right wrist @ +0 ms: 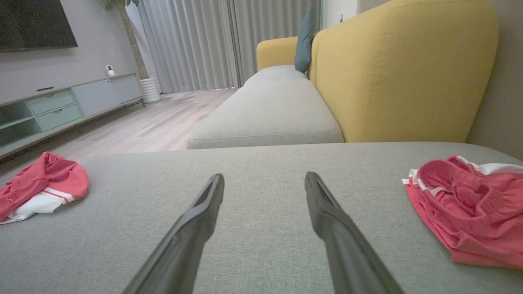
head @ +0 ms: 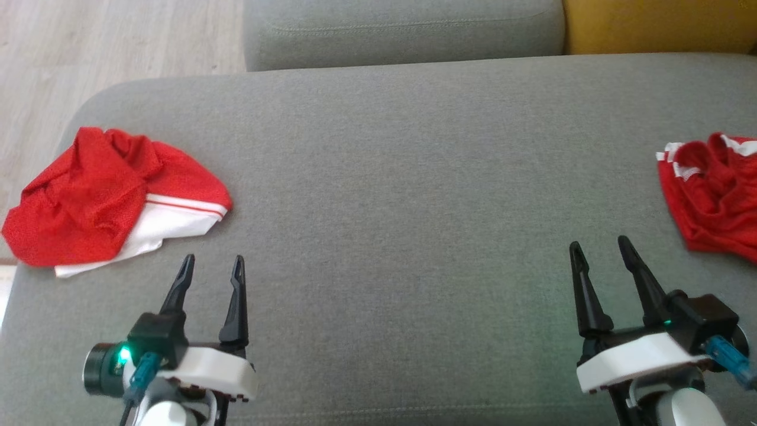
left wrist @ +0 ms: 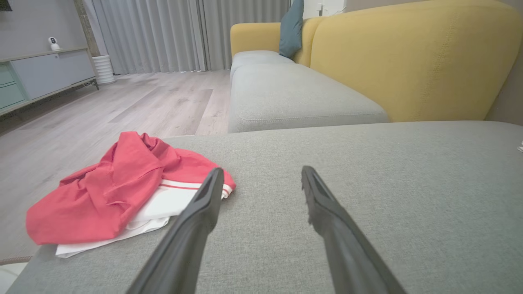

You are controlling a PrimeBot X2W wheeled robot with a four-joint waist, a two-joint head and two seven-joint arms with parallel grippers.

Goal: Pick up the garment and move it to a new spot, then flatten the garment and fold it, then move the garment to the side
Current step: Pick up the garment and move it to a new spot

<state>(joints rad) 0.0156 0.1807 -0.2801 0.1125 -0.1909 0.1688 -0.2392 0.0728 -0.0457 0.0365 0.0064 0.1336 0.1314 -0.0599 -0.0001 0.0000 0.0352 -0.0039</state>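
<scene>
Two crumpled red-and-white garments lie on the grey sofa cushion (head: 390,177). One garment (head: 106,198) (left wrist: 118,190) (right wrist: 41,185) sits at the cushion's left edge, showing a white panel with a red stripe. The other garment (head: 712,195) (right wrist: 470,208) lies at the right edge, partly cut off in the head view. My left gripper (head: 213,266) (left wrist: 261,175) hovers open just right of and nearer than the left garment, touching nothing. My right gripper (head: 600,245) (right wrist: 263,179) is open too, left of the right garment, with nothing between its fingers.
A second grey seat cushion (head: 402,29) and the yellow sofa back (head: 656,23) lie beyond. Wooden floor (head: 89,53) drops off at the left edge of the cushion. A low cabinet (right wrist: 61,106), curtains and a teal pillow (right wrist: 306,41) stand farther off.
</scene>
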